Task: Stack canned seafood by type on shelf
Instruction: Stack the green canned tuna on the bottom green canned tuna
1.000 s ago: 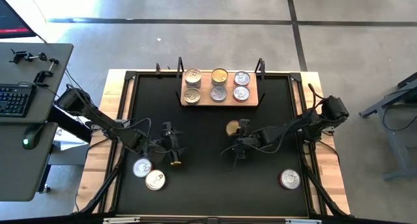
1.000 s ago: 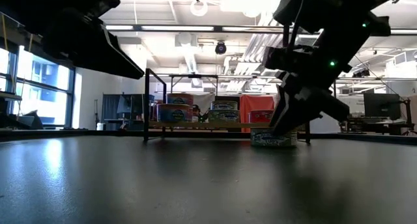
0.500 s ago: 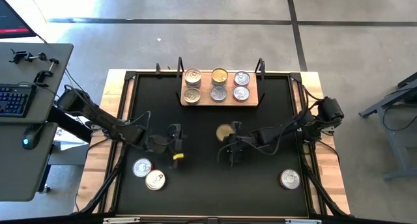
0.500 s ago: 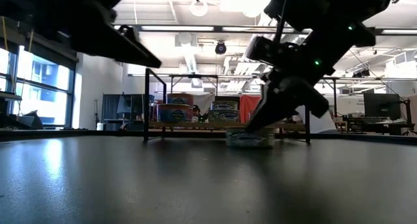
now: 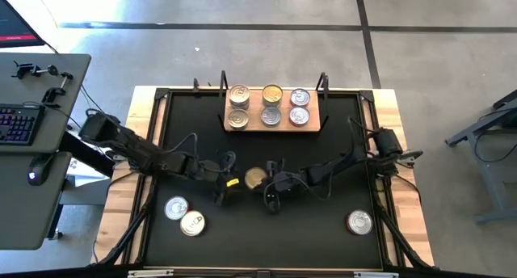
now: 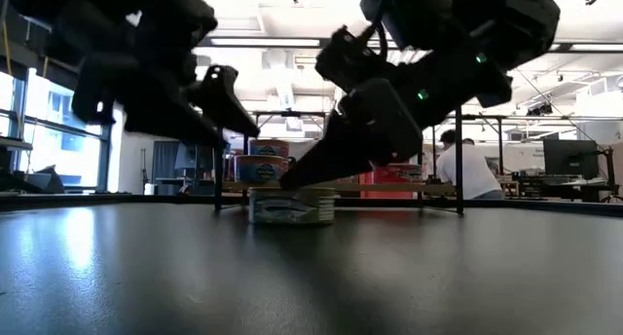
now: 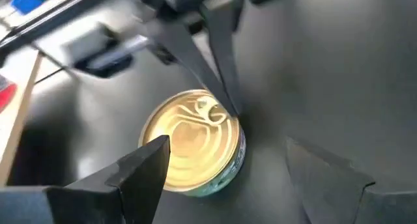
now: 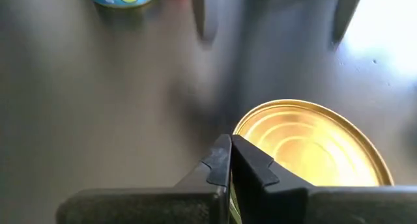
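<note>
Right gripper [image 5: 271,189] is seen with its fingers pressed fully together, nothing between them, the closed tips set against the right edge of the gold tin [image 5: 255,178] at mid-mat. A second ago that tin lay farther right and nearer the shelf [image 5: 275,123]; it has been pushed leftward across the mat by the closed fingers, and it now rests between the two arms. Left gripper [image 5: 224,189] is held spread wide, empty, one finger over the tin's left rim and the other well off to the side, so a handover by sliding is judged to be under way and a grasp by the left arm is not yet made. Six tins are already stood on the shelf in three columns. Two silver tins [image 5: 184,215] are left near the left corner and one red-banded tin [image 5: 359,222] near the right. Whether the left finger actually touches the tin cannot be told. Labels on the shelf tins are too small to be read, and much of the low view is blocked by both arms.
</note>
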Controlling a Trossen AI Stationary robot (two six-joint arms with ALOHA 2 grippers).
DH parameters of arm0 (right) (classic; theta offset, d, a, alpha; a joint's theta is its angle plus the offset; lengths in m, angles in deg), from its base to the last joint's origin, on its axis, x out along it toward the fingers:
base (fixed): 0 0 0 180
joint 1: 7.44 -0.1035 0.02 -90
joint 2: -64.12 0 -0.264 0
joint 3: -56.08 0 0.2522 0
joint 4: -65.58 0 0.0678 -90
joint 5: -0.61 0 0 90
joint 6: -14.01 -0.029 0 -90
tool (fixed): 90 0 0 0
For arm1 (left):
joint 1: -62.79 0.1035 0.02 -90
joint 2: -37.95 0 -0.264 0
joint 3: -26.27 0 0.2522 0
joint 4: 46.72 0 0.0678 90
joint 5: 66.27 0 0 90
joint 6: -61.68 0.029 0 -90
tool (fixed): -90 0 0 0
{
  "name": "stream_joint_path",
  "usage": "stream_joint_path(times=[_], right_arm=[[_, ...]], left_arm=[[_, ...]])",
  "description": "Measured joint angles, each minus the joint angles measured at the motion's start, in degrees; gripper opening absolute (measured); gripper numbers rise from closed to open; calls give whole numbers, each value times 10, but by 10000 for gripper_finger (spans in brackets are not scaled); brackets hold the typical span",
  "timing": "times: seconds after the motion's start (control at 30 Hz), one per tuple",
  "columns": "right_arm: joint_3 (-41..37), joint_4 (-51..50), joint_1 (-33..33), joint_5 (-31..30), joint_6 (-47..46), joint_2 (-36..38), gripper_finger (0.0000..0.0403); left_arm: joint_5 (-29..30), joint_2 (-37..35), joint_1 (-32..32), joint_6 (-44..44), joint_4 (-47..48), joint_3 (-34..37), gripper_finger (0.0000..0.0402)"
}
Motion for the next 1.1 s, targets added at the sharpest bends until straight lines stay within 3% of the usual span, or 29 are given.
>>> stream_joint_path(times=[0.27, 0.53, 0.67, 0.83, 1.03, 1.1], right_arm=[[30, -4, -2, -10, 3, 4, 1], [44, -77, -37, -34, 35, 64, 0], [44, -156, -71, -90, 36, 129, 0], [44, -291, -101, -110, -12, 211, 0], [40, -400, -107, -117, -92, 301, 20], [28, -399, -104, -72, -75, 305, 38]], left_arm=[[15, 104, 0, 42, -57, -9, 263], [21, 163, 4, 47, -68, -40, 165], [18, 161, 5, 47, -63, -47, 95], [-2, 137, 4, 46, -50, -45, 11], [-16, 95, 4, 42, -48, -44, 6], [-26, 81, 4, 34, -48, -44, 2]])
